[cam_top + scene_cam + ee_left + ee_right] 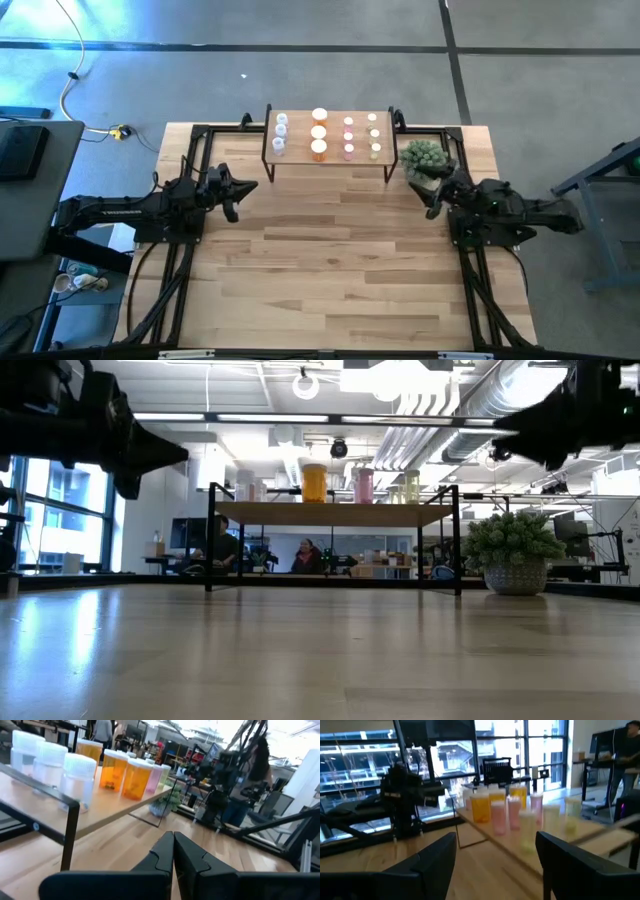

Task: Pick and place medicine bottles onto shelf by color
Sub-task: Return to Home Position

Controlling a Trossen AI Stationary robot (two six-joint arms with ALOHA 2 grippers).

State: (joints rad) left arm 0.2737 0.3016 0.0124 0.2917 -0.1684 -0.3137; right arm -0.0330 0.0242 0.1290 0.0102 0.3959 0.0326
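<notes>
**A:** What do you see from above?
**B:** Your left end effector [240, 188] hangs over the desk [330, 270]. The shelf [298, 135] is just ahead of it, not touching. All the medicine bottles [319, 132] stand on the shelf in four lines. The clear line is nearest this end effector. Your right end effector [432, 195] is just beside the plant [425, 155], and the yellow-green line is nearest to it.
**A:** And from down low?
**B:** The shelf stands past both end effectors, with bottles on top.
**A:** The left wrist?
**B:** Its fingers [160, 855] are pressed together and hold nothing.
**A:** The right wrist?
**B:** Its fingers [432, 860] are spread wide, with nothing between them. The shelf is ahead.
</notes>
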